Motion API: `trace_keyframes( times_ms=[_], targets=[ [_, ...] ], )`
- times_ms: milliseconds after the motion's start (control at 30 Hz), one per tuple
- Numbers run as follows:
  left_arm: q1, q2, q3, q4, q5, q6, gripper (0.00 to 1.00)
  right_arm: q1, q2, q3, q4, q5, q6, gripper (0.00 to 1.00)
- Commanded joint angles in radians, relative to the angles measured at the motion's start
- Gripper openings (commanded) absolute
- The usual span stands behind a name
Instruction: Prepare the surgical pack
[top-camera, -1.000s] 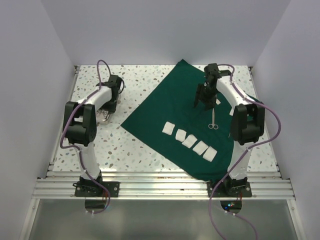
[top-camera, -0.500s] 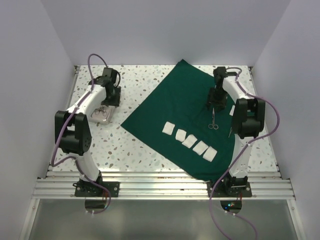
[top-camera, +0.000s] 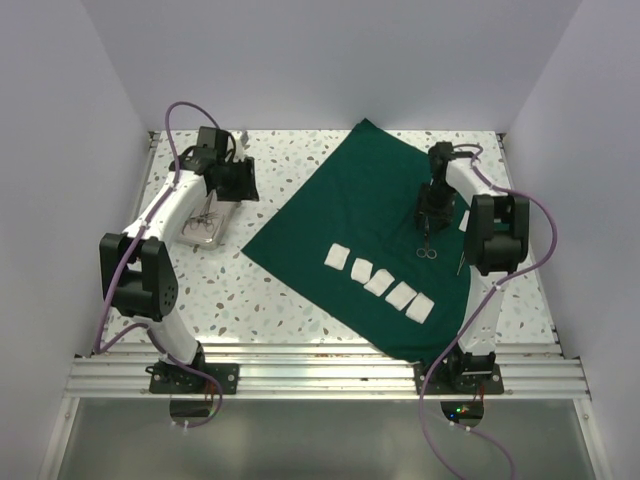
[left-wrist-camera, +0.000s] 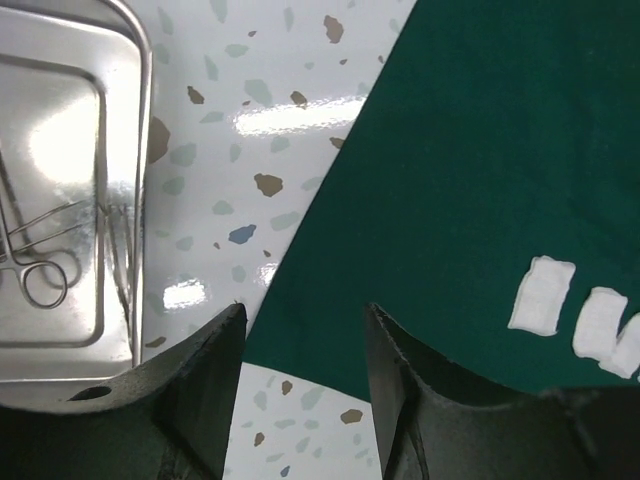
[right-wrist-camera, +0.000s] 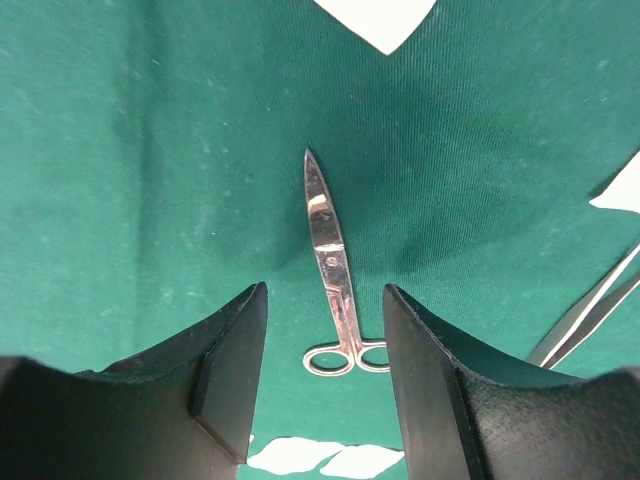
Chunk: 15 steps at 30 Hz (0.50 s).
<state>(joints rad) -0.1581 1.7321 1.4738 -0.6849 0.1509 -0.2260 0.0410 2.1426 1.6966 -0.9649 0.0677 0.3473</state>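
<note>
From the top external view: surgical pack (top-camera: 350, 205) spread as a wide dark green sheet, turned cornerwise, over the right half of the speckled surface (top-camera: 250, 295). On the sheet, a slanting row of white gauze squares (top-camera: 380, 281) toward the near side, with scissors (top-camera: 427, 246) just behind the row's right end. Shiny metal tray (top-camera: 205, 228) on bare surface, left of the sheet and apart from it. Left end effector (top-camera: 243, 181) raised near the tray's far right corner; right end effector (top-camera: 428, 224) pointing down close over the scissors. From the left wrist view: left end effector (left-wrist-camera: 303, 312) parted about halfway, nothing between the fingers, only the sheet's left corner and bare surface below; tray at the left edge with a ring-handled instrument (left-wrist-camera: 35, 268) lying inside. From the right wrist view: right end effector (right-wrist-camera: 325, 290) likewise parted, gripping nothing; scissors flat on the green cloth, rings in line with the gap and blades pointing away; a second slim metal instrument (right-wrist-camera: 590, 310) at the right edge.
</note>
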Motion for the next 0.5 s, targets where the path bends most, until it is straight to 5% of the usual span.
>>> trace_keyframes(
  times_ms=[0,233,467],
  targets=[
    [0.005,-0.019,0.014,0.073,0.101,-0.032,0.55,0.002,0.013,-0.006,0.022,-0.005,-0.013,0.54],
    [0.005,-0.025,0.002,0.079,0.102,-0.029,0.56,0.002,0.034,-0.015,0.029,0.004,-0.008,0.46],
    [0.005,-0.026,0.002,0.082,0.111,-0.035,0.56,0.002,0.040,-0.012,0.023,0.029,-0.010,0.26]
  ],
)
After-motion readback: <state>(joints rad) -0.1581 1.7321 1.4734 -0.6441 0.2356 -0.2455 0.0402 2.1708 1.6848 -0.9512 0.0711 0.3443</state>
